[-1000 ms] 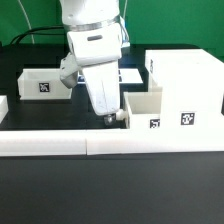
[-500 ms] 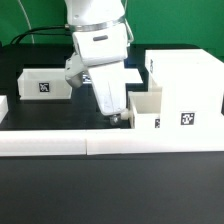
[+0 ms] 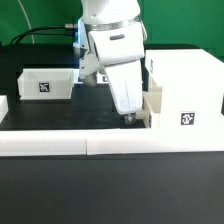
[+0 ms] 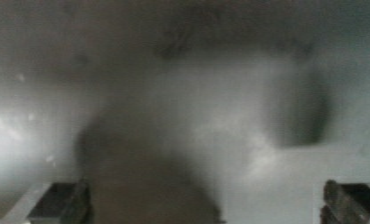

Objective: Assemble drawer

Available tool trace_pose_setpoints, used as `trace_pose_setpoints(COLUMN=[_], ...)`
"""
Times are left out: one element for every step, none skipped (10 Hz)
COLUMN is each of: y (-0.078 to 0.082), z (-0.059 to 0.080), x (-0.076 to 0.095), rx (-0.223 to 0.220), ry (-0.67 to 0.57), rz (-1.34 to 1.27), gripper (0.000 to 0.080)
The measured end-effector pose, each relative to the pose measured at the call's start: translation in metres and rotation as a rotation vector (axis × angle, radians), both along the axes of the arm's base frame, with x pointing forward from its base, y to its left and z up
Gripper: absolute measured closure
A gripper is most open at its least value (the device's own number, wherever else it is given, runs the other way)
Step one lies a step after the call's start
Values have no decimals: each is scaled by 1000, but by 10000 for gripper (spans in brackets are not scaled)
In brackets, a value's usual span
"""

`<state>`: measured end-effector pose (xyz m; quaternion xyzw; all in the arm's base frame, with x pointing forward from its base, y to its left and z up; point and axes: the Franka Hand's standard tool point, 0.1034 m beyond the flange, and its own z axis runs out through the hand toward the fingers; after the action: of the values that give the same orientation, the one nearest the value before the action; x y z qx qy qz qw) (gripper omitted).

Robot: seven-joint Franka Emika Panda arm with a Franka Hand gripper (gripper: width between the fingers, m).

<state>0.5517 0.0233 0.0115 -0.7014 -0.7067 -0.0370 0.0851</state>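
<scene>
Black tabletop (image 3: 50, 112) is bounded by white border strips (image 3: 50, 145), and a tray (image 3: 155, 108) partly inside the housing (image 3: 190, 80) is half hidden by it, next to the gripper (image 3: 133, 119), spread wide.

i've got open black table (image 3: 60, 112) btwn the lone tray (image 3: 45, 82) and the front border strip (image 3: 60, 143), free to pass. exterior view's right is blocked: tall housing (image 3: 190, 85) w/ 2nd tray (image 3: 153, 105) touching it. wrist view's too blurred to judge.

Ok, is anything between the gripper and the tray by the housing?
Nothing visible does: the gripper is down at the small tray, which sits partly inside the housing. The wrist view is too blurred to show contact.
</scene>
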Motion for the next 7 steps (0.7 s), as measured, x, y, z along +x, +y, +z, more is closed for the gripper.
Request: trace_pose_setpoints(y=[0,0,0,-3,-10,-19,-28], z=[0,0,0,-1,-1,-1,0], x=[0,0,0,0,0,-1,-3], rx=[-5,-8,-8,-9,-12,-15,-17], ry=[3,2,2,2,2,3,2], rz=[-13,-8,-8,-7,-14,-27,-41], gripper=[150,150,150,150,150,150,150])
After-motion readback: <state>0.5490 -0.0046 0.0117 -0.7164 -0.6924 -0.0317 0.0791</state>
